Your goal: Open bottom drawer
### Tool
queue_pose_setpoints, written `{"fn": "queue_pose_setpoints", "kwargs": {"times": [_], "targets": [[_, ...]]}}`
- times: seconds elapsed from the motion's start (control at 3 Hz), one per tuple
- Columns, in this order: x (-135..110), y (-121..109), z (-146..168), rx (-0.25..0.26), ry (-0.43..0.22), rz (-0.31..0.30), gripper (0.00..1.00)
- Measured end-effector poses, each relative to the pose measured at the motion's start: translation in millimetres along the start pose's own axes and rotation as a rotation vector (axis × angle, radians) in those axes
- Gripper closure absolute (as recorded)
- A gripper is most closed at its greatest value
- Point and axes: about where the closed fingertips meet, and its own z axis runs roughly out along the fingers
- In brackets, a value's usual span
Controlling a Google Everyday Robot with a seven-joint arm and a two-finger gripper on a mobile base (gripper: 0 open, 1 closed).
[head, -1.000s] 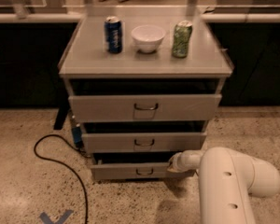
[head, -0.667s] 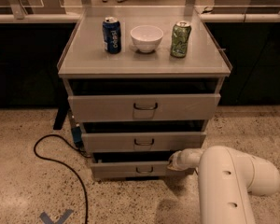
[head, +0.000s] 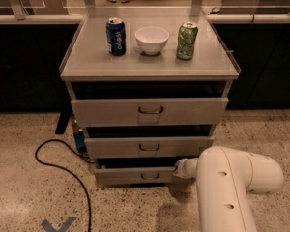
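White casing of the arm [head: 232, 187] fills the lower right of the camera view, bent at the elbow and reaching left; the gripper [head: 180, 168] sits low at its tip, against the right end of the bottom drawer [head: 130, 175]. Grip state: cannot tell, since the arm's own bulk hides the working end. The bottom drawer is the lowest and shallowest of three pale grey fronts, just above the floor, with its small dark wire handle [head: 150, 176] at centre, left of the gripper and apart from it. A dark strip of opening shows above the front's upper edge. Above it comes the middle drawer [head: 150, 147], then the top drawer [head: 150, 111] (widest and tallest front), each with a similar handle and a dark gap above. On the cabinet top [head: 87, 64], left to right: a blue can [head: 116, 36], a white bowl [head: 152, 39], a green can [head: 187, 41], all upright and standing apart in a row. A black cable [head: 63, 170] loops over the speckled floor [head: 19, 178] left of the cabinet, and a blue tape mark [head: 58, 224] lies at the lower edge. Dark counters run behind.
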Motion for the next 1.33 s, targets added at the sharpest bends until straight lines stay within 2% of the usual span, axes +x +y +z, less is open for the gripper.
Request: {"fn": "queue_pose_setpoints", "kwargs": {"times": [0.33,1.0,1.33], "targets": [[0.5,1.4,1.3,0.000,0.002,-0.001,1.00],[7.8,14.3,-15.6,0.048,-0.007,-0.039,1.00],[5.1,11.3,-18.4,0.056,-0.007,-0.052,1.00]]}}
